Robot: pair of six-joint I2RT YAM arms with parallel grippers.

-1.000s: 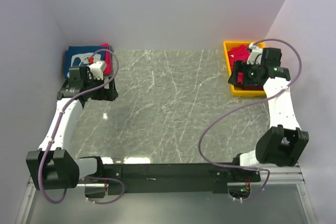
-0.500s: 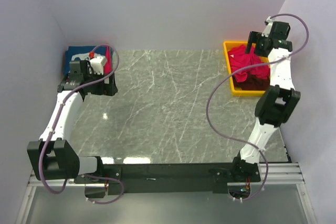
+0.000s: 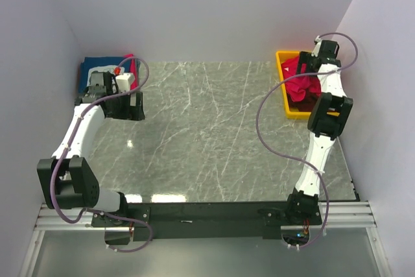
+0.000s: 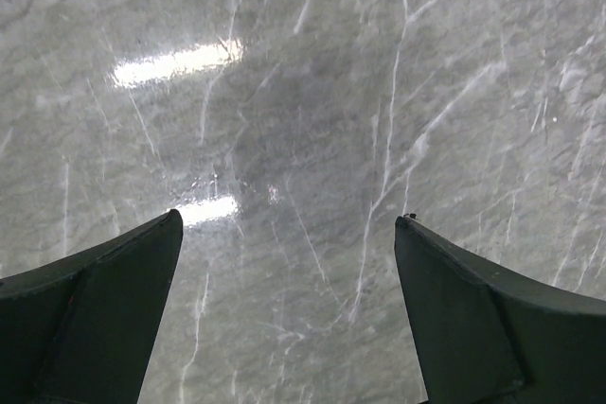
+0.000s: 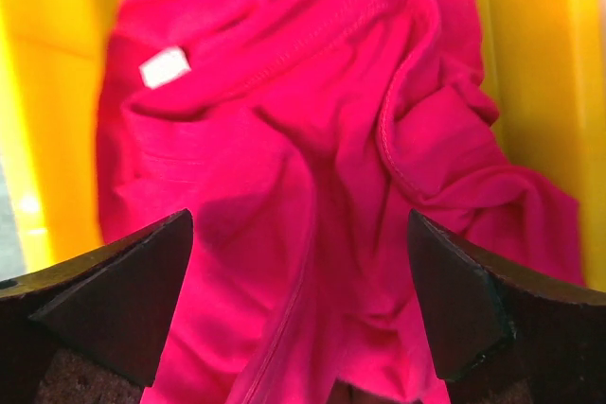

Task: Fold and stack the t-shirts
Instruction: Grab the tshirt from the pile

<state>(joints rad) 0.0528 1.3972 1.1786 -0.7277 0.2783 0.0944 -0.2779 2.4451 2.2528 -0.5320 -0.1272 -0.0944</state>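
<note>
A crumpled bright red t-shirt [image 3: 301, 82] lies in the yellow bin [image 3: 284, 76] at the back right, over a dark maroon one [image 3: 306, 104]. In the right wrist view the red shirt [image 5: 312, 139] with a white label fills the frame. My right gripper [image 5: 298, 300] is open just above it, one finger on each side of a fold. A folded navy blue t-shirt with white print [image 3: 97, 69] and a red one [image 3: 131, 64] lie stacked at the back left. My left gripper [image 4: 284, 309] is open and empty over bare marble near that stack.
The grey marble table [image 3: 207, 128] lies between the two arms. White walls close the back and both sides. The yellow bin's wall [image 5: 28, 139] shows on both sides of the red shirt.
My right arm has swung up and back, then lowered its gripper over the red shirt in the bin. My left gripper has shifted slightly toward the back left.
</note>
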